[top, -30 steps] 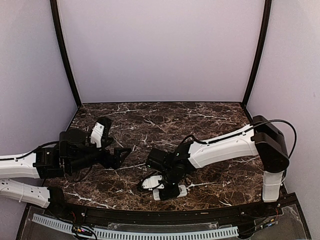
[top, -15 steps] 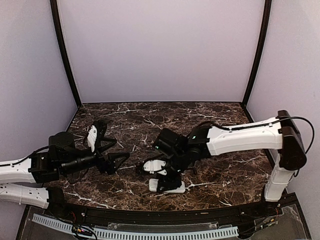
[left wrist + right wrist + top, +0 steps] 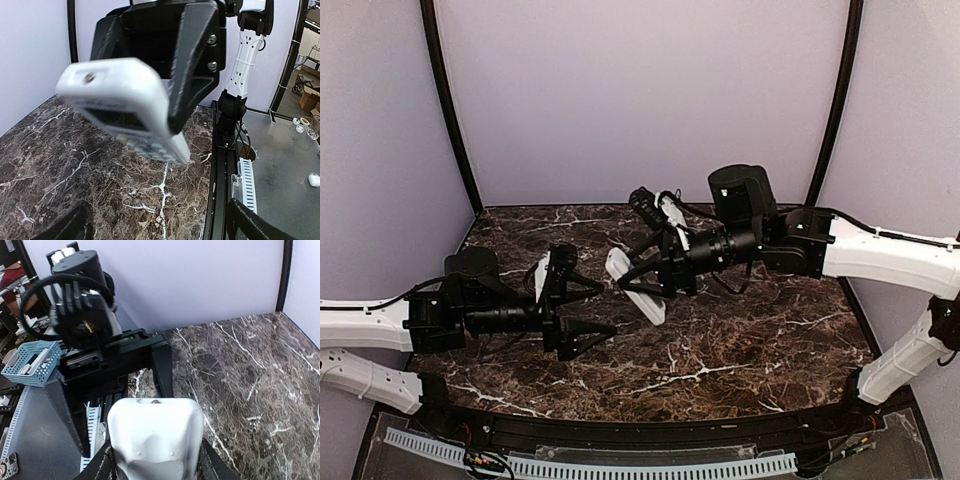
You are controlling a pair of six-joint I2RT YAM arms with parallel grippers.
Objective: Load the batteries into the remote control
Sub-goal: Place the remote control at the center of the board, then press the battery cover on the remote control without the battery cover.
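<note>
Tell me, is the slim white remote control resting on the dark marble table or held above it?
Held above it: the right gripper grips the remote control, tilted, clear of the table.

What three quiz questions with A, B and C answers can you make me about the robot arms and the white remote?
1. Where is the remote control?
A. On the floor
B. Up in the air above the table, in the right gripper
C. Stuck on the back wall

2. What colour is the remote control?
A. White
B. Red
C. Green

3. How is the left gripper?
A. Shut on the remote control
B. Shut with nothing in it
C. Open and empty

Answers:
1 B: the top view shows the right gripper clamped on it, clear of the marble.
2 A: its shell looks white in every view.
3 C: its fingers are spread wide with nothing between them.
</note>
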